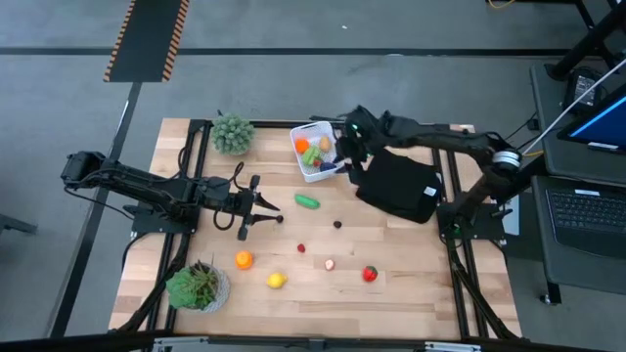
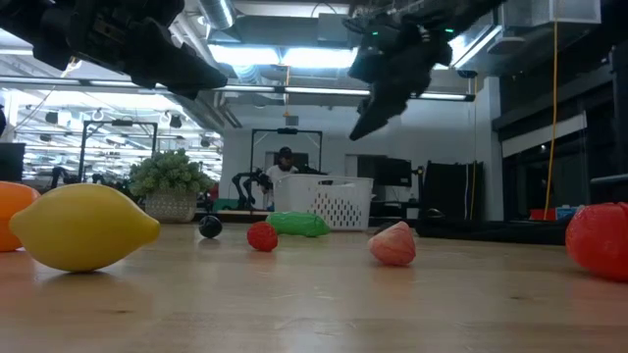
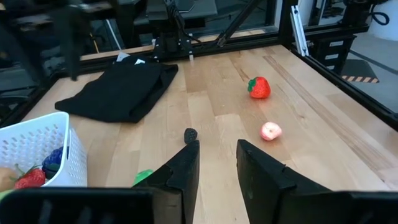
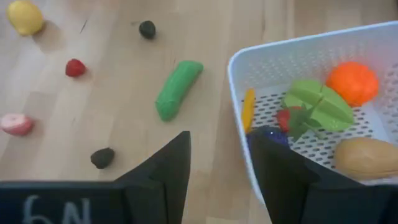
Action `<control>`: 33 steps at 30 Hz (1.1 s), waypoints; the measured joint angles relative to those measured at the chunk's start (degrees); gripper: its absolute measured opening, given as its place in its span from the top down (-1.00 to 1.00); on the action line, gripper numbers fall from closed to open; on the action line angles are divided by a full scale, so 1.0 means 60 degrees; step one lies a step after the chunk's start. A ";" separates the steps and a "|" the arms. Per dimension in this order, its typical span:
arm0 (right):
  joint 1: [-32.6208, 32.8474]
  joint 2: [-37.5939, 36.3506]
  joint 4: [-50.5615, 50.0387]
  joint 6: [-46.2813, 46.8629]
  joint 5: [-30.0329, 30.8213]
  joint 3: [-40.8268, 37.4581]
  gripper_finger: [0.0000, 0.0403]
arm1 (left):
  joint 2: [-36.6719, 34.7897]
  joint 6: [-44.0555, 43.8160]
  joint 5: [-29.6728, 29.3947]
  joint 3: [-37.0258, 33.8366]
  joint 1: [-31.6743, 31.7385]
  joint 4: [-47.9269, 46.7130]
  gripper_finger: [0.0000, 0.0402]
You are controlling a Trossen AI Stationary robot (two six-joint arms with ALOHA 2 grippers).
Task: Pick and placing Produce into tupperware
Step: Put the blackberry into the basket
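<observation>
**Operator:** Where is your right gripper, and why there?

**Observer:** Your right gripper [image 4: 214, 180] hangs above the near rim of the tupperware [image 4: 239, 106], fingers parted and nothing between them. Straddling the wall like that, I judge it is either just clear of a drop or lining up for the next piece. Inside the tub, to one side of those fingers, you have an orange fruit [image 4: 352, 83], a green leafy piece [image 4: 317, 106] and a tan piece [image 4: 367, 158]. On the other side, out on the table [image 4: 124, 62], the green pickle-shaped piece [image 4: 177, 89] lies closest.

**Operator:** And the left?

**Observer:** Your left gripper [image 3: 217, 165] sits well above the wood, fingers apart and empty, pointing across the table. A small dark piece [image 3: 190, 134] lies just ahead of its fingertips, so that looks like its likely target. Farther ahead are a pink piece [image 3: 271, 130] and a strawberry [image 3: 259, 88].

**Operator:** What's left loose?

**Observer:** From above, an orange [image 1: 243, 259], a lemon [image 1: 277, 281] and a small red berry [image 1: 301, 248] lie on the boards, well away from the tub. The black cloth [image 1: 396, 186] lies beside the tub under your right arm; keep clear of it.
</observation>
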 joint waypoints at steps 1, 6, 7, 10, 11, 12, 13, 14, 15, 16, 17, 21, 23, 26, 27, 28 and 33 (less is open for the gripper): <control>0.0093 -0.0276 0.0496 0.0109 0.0015 -0.0466 0.17 | -0.0001 -0.0004 -0.0001 0.0000 0.0000 0.0000 0.50; 0.0709 -0.1470 0.2622 0.1096 0.0059 -0.2549 0.17 | -0.0001 -0.0248 -0.0001 0.0000 0.0000 0.0004 0.50; 0.0836 -0.1647 0.2930 0.1320 0.0122 -0.2844 0.17 | -0.0001 -0.0251 0.0002 0.0000 0.0000 0.0004 0.50; 0.1192 -0.2014 0.3474 0.2024 0.0493 -0.3639 0.17 | -0.0001 -0.0256 0.0002 0.0000 0.0000 0.0006 0.53; 0.1322 -0.2047 0.3585 0.2173 0.0519 -0.3841 0.17 | -0.0001 -0.0259 -0.0001 0.0000 0.0000 0.0000 0.55; 0.1459 -0.2063 0.3657 0.2263 0.0534 -0.4031 0.17 | -0.0001 -0.0260 -0.0001 0.0000 0.0000 0.0005 0.56; 0.1622 -0.2076 0.3667 0.2321 0.0539 -0.4203 0.17 | -0.0001 -0.0282 -0.0001 0.0000 0.0000 0.0010 0.57; 0.1799 -0.2078 0.3680 0.2421 0.0540 -0.4348 0.17 | -0.0001 -0.0350 0.0002 0.0000 0.0000 0.0004 0.58; 0.1974 -0.2074 0.3782 0.2559 0.0586 -0.4482 0.17 | -0.0001 -0.0449 0.0002 0.0000 0.0000 0.0004 0.59; 0.2181 -0.2074 0.3882 0.2781 0.0787 -0.4619 0.17 | -0.0001 -0.0501 0.0000 0.0000 0.0000 0.0007 0.60; 0.2397 -0.2074 0.3966 0.2987 0.1066 -0.4745 0.17 | -0.0001 -0.0512 -0.0001 0.0000 0.0000 0.0004 0.61; 0.3287 -0.2063 0.3969 0.3406 0.2685 -0.4870 0.17 | -0.0001 -0.0514 0.0000 0.0000 0.0000 0.0004 0.66; 0.3687 -0.2063 0.4005 0.3505 0.3128 -0.4870 0.17 | -0.0001 -0.0514 -0.0001 0.0000 0.0000 0.0007 0.68; 0.4076 -0.2063 0.4044 0.3661 0.3247 -0.4866 0.17 | -0.0001 -0.0518 0.0002 0.0000 0.0000 0.0004 0.71; 0.4164 -0.2063 0.4038 0.3768 0.3257 -0.4866 0.17 | -0.0001 -0.0518 -0.0001 0.0000 0.0000 0.0005 0.72; 0.4248 -0.2063 0.4034 0.3862 0.3268 -0.4866 0.17 | -0.0001 -0.0522 0.0000 0.0000 0.0000 0.0006 0.73; 0.4676 -0.2063 0.4208 0.4492 0.3273 -0.4866 0.17 | -0.0001 -0.0536 0.0001 0.0000 0.0000 0.0004 0.79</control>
